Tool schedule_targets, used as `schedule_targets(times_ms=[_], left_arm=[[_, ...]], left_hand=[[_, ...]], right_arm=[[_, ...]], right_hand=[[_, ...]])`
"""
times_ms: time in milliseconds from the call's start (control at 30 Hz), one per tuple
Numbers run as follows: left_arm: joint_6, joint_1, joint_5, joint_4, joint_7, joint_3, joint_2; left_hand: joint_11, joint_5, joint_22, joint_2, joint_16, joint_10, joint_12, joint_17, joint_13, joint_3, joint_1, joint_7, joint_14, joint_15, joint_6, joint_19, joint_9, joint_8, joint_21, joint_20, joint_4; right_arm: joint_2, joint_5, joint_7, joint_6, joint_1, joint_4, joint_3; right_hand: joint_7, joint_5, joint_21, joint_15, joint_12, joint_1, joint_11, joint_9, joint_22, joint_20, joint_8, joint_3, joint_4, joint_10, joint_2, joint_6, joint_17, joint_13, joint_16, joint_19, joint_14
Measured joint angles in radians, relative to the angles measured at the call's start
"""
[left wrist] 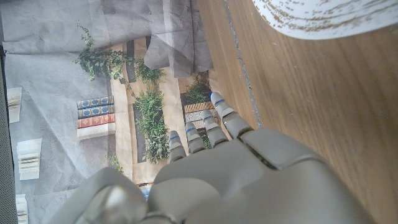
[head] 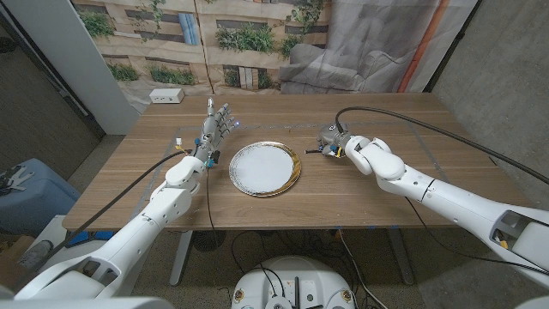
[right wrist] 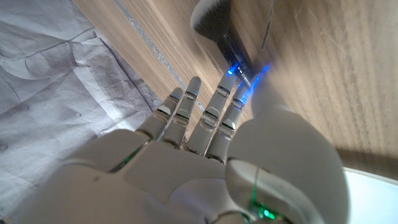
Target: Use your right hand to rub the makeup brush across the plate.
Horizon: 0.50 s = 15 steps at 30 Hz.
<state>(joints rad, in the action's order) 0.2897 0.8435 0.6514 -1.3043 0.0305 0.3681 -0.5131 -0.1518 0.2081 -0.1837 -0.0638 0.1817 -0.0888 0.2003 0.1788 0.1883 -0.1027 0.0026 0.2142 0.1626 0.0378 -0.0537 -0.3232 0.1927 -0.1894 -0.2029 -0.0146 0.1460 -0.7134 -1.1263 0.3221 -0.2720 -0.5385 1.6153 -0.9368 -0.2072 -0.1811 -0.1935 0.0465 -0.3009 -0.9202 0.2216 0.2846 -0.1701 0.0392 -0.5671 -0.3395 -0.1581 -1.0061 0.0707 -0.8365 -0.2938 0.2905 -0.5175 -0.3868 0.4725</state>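
Both robot arms reach over the wooden table (head: pixel 377 202) from the near corners. 1 round white plate (head: pixel 265 169) with a gold-coloured rim lies at the table's middle, between the 2 hands.

At the plate's left side the left hand (head: pixel 214 129) is raised, fingers up and spread apart, with nothing in it. Seen from the left wrist, its fingers (left wrist: pixel 225 117) point toward the printed backdrop of plants and books, and a white edge of the plate (left wrist: pixel 323 17) shows beside bare wood.

To the plate's right, the right hand (head: pixel 333 141) is low over the table, close to the rim but apart from it. From the right wrist, its fingers (right wrist: pixel 211 115) extend along the wood toward the makeup brush (right wrist: pixel 219 26), which lies on the table with its dark bristle head farthest from the hand. The fingertips glow blue at the brush handle; whether they grip it or merely touch it cannot be told.

1 small white box (head: pixel 166 95) sits at the table's far left corner.
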Motion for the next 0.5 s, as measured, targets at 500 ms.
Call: schedule_targets(times_ms=[500], left_arm=[[0.0, 0.0, 0.0, 0.0, 0.0, 0.0, 0.0]], left_hand=[[0.0, 0.0, 0.0, 0.0, 0.0, 0.0, 0.0, 0.0, 0.0, 0.0, 0.0, 0.0, 0.0, 0.0, 0.0, 0.0, 0.0, 0.0, 0.0, 0.0, 0.0]], right_arm=[[-0.001, 0.009, 0.014, 0.02, 0.015, -0.002, -0.004]], right_hand=[[0.005, 0.004, 0.0, 0.0, -0.007, -0.013, -0.002, -0.01, 0.0, 0.0, -0.006, -0.007, -0.003, -0.02, 0.029, -0.005, -0.001, 0.005, 0.0, 0.0, 0.007]])
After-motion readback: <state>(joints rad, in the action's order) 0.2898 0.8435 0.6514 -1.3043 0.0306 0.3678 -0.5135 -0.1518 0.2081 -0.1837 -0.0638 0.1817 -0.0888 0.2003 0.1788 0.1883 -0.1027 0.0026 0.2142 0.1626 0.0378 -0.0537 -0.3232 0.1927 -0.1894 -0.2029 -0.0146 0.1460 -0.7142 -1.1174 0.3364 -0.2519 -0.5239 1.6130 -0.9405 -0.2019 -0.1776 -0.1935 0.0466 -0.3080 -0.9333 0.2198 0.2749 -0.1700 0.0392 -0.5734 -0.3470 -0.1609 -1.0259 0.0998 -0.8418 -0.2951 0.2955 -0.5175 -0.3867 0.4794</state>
